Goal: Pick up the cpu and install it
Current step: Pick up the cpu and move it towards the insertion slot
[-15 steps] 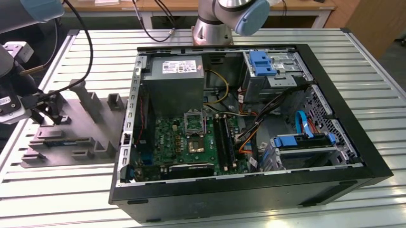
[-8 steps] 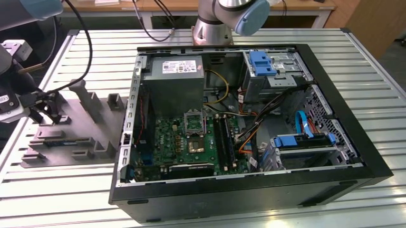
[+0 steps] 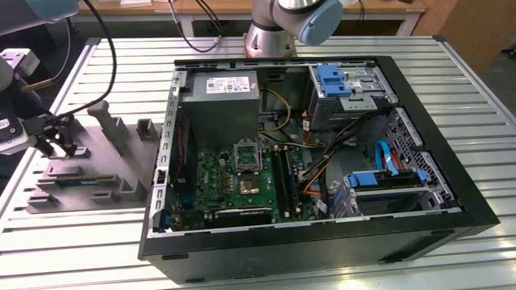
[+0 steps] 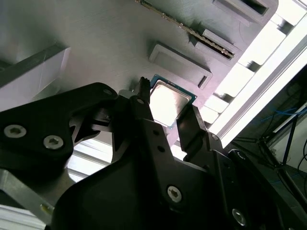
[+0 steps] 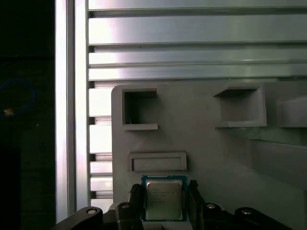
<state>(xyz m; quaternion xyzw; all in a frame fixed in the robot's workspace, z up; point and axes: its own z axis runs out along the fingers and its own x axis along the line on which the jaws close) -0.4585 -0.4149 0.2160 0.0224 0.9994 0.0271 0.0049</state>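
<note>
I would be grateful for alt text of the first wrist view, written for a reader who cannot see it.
The cpu, a small square chip with a silver top, is clamped on two opposite edges by the black gripper. Behind it is a grey fixture plate with rectangular pockets, resting on a slatted aluminium table.

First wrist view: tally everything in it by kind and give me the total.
cpu: 1
gripper: 1
grey holder block: 1
slatted metal table: 1
Total: 4
</note>
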